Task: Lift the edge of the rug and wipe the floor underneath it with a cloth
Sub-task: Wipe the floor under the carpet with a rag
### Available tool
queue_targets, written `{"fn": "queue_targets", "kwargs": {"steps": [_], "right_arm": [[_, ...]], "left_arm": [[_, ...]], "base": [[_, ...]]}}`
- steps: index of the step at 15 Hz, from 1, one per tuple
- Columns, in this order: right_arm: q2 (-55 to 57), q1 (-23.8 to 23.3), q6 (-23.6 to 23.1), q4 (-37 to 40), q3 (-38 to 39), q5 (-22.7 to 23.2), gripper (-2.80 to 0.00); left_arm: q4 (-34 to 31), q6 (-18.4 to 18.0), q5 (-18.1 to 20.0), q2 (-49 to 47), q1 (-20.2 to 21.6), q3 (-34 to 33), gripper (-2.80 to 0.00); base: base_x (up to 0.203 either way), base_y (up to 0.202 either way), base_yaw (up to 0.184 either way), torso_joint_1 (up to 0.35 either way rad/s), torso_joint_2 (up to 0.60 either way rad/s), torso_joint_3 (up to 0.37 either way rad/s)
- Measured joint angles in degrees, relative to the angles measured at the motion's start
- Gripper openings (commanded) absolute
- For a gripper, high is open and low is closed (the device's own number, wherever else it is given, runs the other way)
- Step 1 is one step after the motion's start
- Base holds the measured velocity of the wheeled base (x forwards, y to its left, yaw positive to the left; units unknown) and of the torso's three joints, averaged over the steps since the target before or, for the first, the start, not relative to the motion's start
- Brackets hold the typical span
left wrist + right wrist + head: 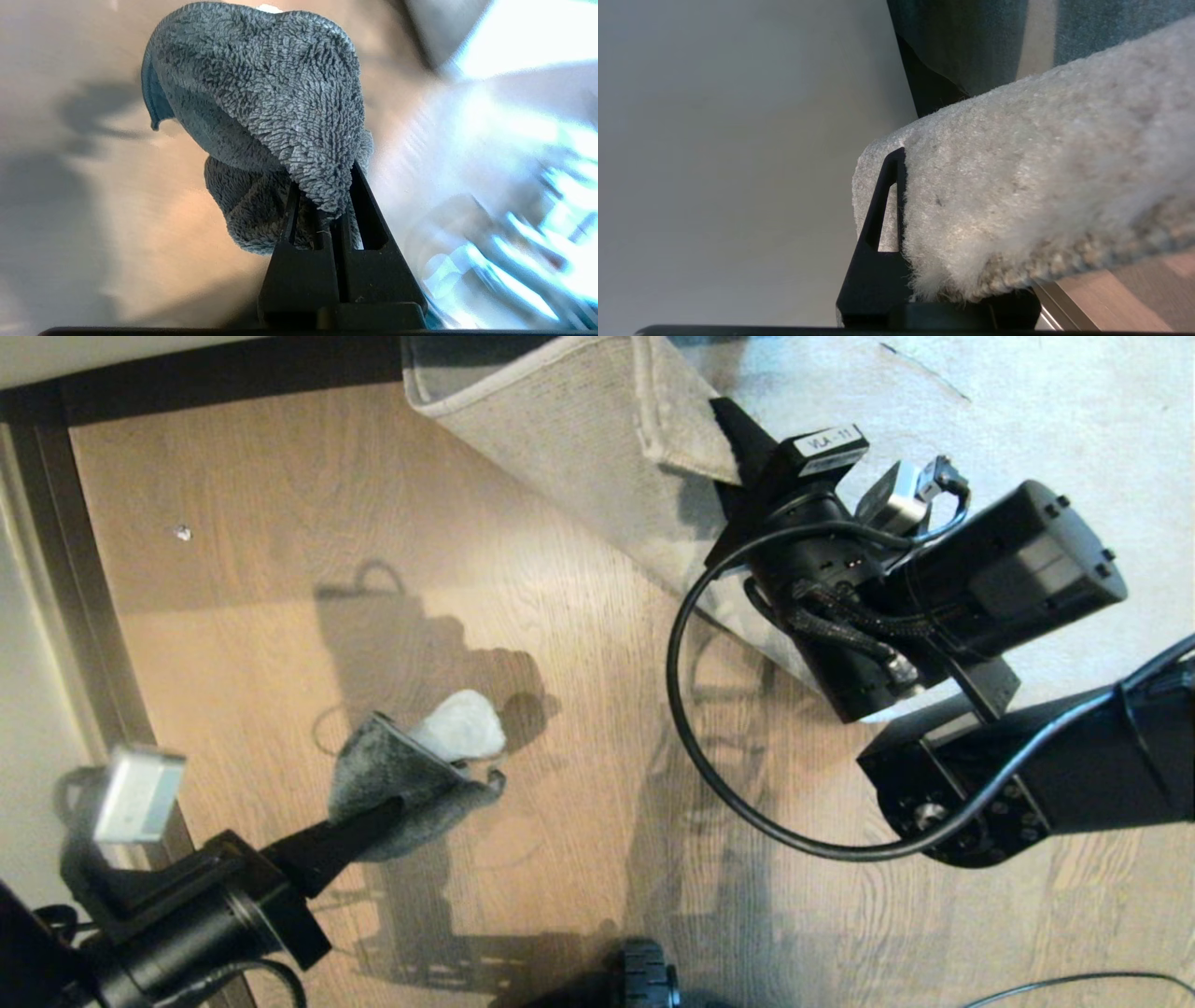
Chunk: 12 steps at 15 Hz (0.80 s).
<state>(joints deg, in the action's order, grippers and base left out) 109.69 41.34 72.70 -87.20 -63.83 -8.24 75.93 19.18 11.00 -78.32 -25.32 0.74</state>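
The pale grey rug edge (677, 425) is raised and folded back, so its woven underside (579, 457) faces up. My right gripper (733, 439) is shut on that edge. In the right wrist view the fuzzy rug edge (1017, 177) fills the jaws of the right gripper (938, 177) and hides one finger. My left gripper (373, 817) is at the lower left, shut on the grey cloth (397, 775). The cloth hangs over the brown wood floor (560, 644), to the left of the lifted rug. In the left wrist view the cloth (271, 102) bulges out past the closed left gripper (327, 196).
A dark baseboard strip (84, 616) and a pale wall run along the left. A small white speck (183, 532) lies on the planks. The flat part of the rug (1074, 411) covers the upper right. A black cable loop (681, 709) hangs from my right arm. A wheel (644, 980) shows at the bottom.
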Motion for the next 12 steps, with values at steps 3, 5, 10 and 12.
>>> {"fn": "queue_targets", "kwargs": {"steps": [3,5,10,12], "right_arm": [[0.3,0.0,0.0,0.0,0.0,0.0,-2.8],[0.4,0.0,-0.1,0.0,0.1,-0.1,-2.8],[0.8,0.0,-1.0,0.0,0.1,-0.1,-2.8],[0.9,0.0,-1.0,0.0,0.0,0.0,-2.8]], "left_arm": [[-0.4,0.2,1.7,-6.9,-6.4,3.4,-2.8],[0.0,0.6,1.9,-13.4,-9.1,9.3,-2.8],[4.6,3.3,1.5,-29.6,-10.8,30.6,-2.8],[7.6,4.8,1.2,-33.9,-8.8,37.5,-2.8]], "base": [[0.0,0.0,0.0,0.0,0.0,0.0],[0.0,0.0,0.0,0.0,0.0,0.0],[0.0,0.0,0.0,0.0,0.0,0.0],[0.0,0.0,0.0,0.0,0.0,0.0]]}}
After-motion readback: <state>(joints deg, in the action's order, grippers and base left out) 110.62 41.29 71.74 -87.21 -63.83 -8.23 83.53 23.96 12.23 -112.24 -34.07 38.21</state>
